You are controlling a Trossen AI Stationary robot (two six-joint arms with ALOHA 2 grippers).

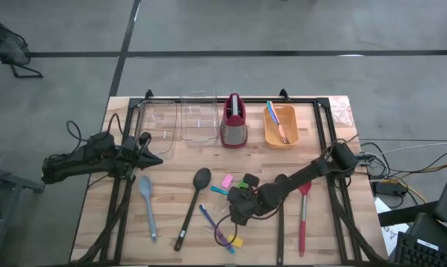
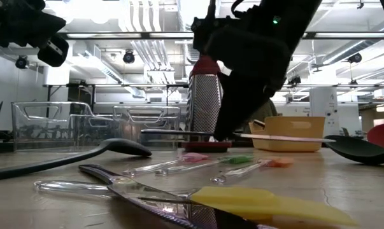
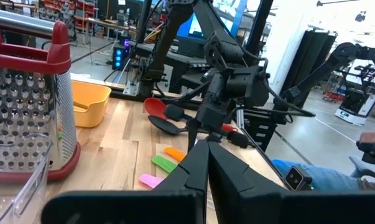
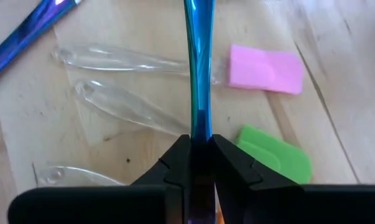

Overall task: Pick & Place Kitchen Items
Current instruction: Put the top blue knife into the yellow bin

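My right gripper (image 1: 236, 199) (image 4: 199, 140) is shut on a thin blue iridescent piece of cutlery (image 4: 198, 62) over the middle of the table. Under it lie clear-handled pieces with a pink head (image 4: 265, 68) and a green head (image 4: 277, 155). A black spoon (image 1: 193, 204), a grey-blue spoon (image 1: 147, 204) and a red spoon (image 1: 303, 219) lie flat on the table. More thin cutlery (image 1: 212, 219) and a yellow block (image 1: 236, 242) lie near the front. My left gripper (image 1: 153, 148) (image 3: 207, 158) is shut and empty at the table's left. My right gripper pinches the blue cutlery piece between its two fingers near the middle of its length (image 4: 199, 124). The piece lies crosswise to the fingers. In the low view it is about level (image 2: 179, 132), clear of the table.
Along the far edge stand two clear bins (image 1: 158, 122) (image 1: 198, 120), a red-and-grey grater (image 1: 234, 122) and an orange bin (image 1: 280, 124) with cutlery in it. Black frame rails (image 1: 119, 208) run along both table sides.
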